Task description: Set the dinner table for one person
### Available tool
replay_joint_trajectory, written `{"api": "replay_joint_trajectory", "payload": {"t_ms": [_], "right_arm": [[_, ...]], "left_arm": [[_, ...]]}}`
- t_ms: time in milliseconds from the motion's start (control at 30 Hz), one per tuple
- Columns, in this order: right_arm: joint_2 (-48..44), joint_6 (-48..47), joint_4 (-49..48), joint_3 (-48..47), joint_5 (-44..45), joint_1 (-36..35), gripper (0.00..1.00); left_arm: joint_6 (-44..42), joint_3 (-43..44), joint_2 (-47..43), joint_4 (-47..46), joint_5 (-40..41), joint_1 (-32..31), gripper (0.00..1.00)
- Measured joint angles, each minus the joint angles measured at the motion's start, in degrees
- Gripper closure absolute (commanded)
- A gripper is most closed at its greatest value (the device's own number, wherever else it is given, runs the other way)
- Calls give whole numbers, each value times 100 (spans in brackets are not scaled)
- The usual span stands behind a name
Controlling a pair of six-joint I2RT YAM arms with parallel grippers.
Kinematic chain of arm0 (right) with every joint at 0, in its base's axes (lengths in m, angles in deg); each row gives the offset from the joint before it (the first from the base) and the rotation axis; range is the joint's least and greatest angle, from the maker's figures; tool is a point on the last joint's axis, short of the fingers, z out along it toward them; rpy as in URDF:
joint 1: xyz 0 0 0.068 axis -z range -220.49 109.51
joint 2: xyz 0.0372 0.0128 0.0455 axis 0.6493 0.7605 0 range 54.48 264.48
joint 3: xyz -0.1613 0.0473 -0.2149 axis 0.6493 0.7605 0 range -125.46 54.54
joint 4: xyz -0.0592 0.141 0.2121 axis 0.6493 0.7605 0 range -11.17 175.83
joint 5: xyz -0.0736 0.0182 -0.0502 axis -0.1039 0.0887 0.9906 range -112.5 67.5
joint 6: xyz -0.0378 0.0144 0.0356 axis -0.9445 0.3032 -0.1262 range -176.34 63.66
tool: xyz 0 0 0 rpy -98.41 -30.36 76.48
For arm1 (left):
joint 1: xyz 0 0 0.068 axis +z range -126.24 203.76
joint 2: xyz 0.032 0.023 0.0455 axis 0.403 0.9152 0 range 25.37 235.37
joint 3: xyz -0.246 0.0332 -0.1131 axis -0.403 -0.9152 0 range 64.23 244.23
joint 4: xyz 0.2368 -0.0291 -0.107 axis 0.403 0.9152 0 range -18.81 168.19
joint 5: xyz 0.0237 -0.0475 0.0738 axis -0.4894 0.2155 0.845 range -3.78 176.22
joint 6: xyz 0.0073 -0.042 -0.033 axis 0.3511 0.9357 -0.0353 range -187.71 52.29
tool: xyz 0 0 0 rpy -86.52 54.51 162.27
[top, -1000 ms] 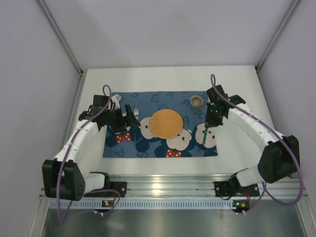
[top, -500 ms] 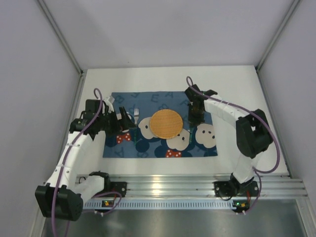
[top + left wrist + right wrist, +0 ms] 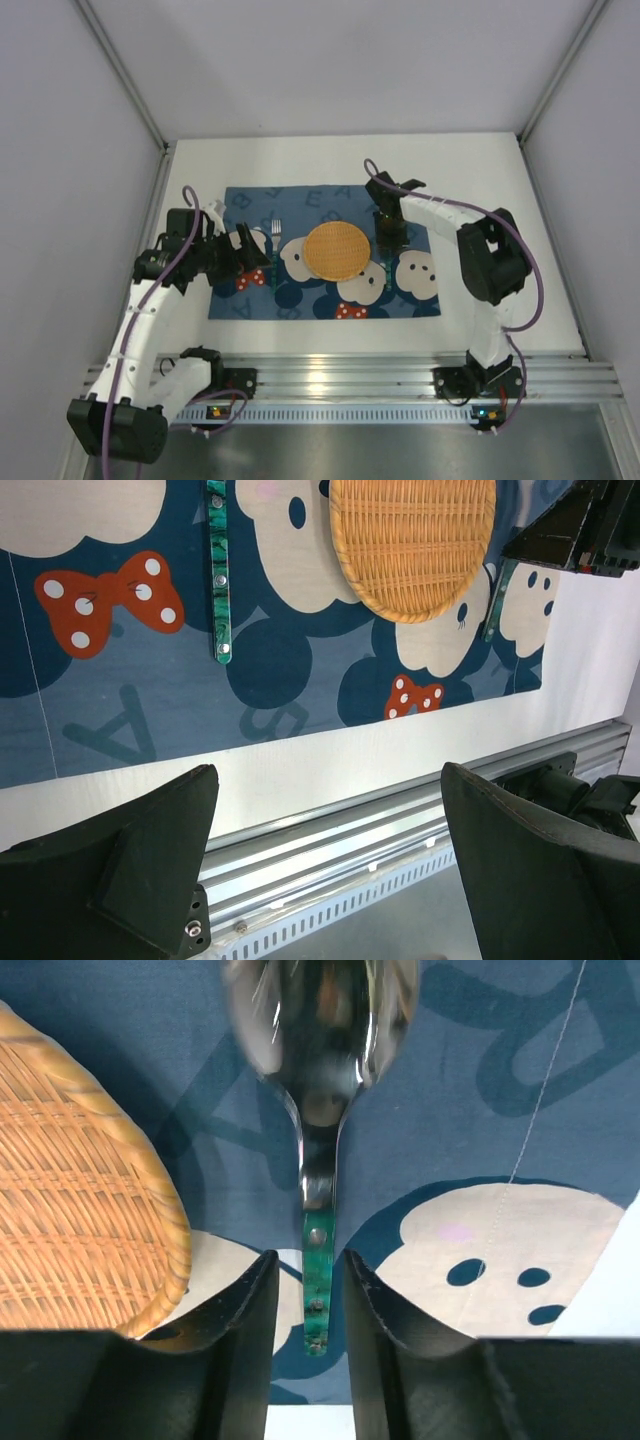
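Note:
On the white dinner table (image 3: 480, 200) lies a dark blue printed mat (image 3: 300, 205) with a round wicker plate (image 3: 336, 250) at its middle. A fork (image 3: 277, 228) with a green handle (image 3: 217, 570) lies left of the plate. A spoon (image 3: 320, 1020) with a green handle (image 3: 318, 1280) lies flat on the mat right of the plate. My right gripper (image 3: 308, 1260) straddles that handle, slightly open, with a gap on each side. My left gripper (image 3: 328, 775) hovers wide open over the mat's left part (image 3: 255, 255), holding nothing.
An aluminium rail (image 3: 400, 820) runs along the table's near edge. Grey walls enclose the table on three sides. The right arm (image 3: 450, 215) reaches in over the mat's far right corner.
My right arm has swung left from the mat's right side to just beside the plate, carrying the spoon. Its jaws have parted from the handle. The left arm has drawn back slightly.

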Motion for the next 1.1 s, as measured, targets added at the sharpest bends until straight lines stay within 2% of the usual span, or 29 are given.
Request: {"api": "replay_joint_trajectory", "payload": {"t_ms": [100,267,367,467,533,600,700,733,833,900,933,1000,1100], "right_arm": [[0,-79,28,-13,105,-13,58],[-13,-177,118,-50,236,-22,54],[-105,-201,210,-50,264,-24,48],[-533,-223,341,-39,271,-42,36],[-990,-249,374,-39,254,-85,21],[-1556,-372,352,-39,166,-184,11],[-2380,-632,299,-39,-107,-402,6],[-2621,-719,282,-39,-216,-479,1],[-3305,-938,157,37,-363,-723,0],[-4006,-1025,-236,372,-387,-894,0],[-4402,-1021,-444,599,-345,-949,0],[-5322,-942,-981,1250,-125,-1003,0],[-6815,-540,-1880,2667,577,-1003,0]], "left_arm": [[20,0,2,-4,-2,0,2],[31,-13,28,-55,2,0,2],[28,-13,109,-101,15,0,2],[22,-2,245,-155,94,0,2],[20,83,404,-144,192,0,2],[13,376,686,-98,369,-2,2],[-39,1189,1137,28,721,-4,2],[-68,1550,1272,63,879,-4,2],[-153,2608,1467,33,1593,-7,1],[-289,2916,1360,-280,2166,-7,2],[-389,2817,1174,-621,2461,-7,2],[-793,2006,544,-1670,3161,-7,2],[-1495,-175,-632,-3512,3963,-7,2]]}}
